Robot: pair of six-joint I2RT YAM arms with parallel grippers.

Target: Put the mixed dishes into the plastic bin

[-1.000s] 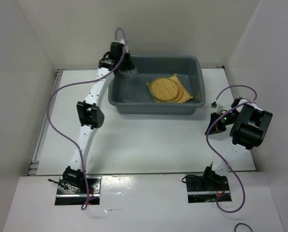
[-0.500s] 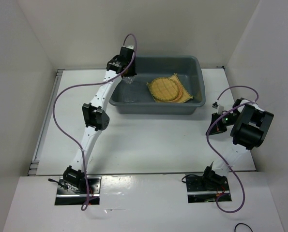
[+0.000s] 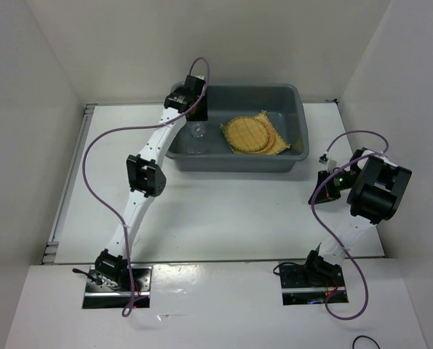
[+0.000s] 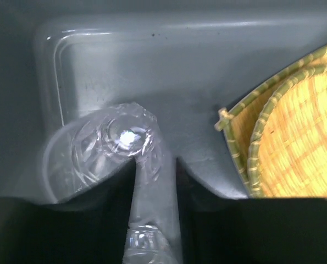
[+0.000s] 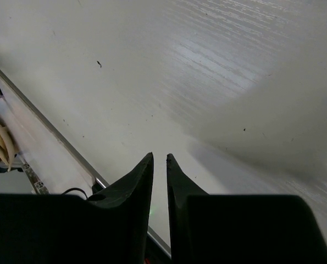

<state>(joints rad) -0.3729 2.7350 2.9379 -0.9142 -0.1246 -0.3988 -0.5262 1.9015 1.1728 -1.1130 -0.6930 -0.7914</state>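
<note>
Left hand with cup in bin; mats alongside

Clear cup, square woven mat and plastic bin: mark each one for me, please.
clear cup [image 4: 122,137], left wrist view, on its patterned base.
square woven mat [image 4: 241,132], left wrist view, on its exposed corner.
plastic bin [image 3: 238,161], top external view, on its near outer wall.

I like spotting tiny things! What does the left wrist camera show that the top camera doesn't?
Only the left wrist view shows the left gripper letting go of the clear cup, and its crinkly pattern. Only the top view shows the whole left arm and right arm, the white table and the full outline of the grey bin. Both show the cup, the bin's floor and the yellow woven mats.
</note>
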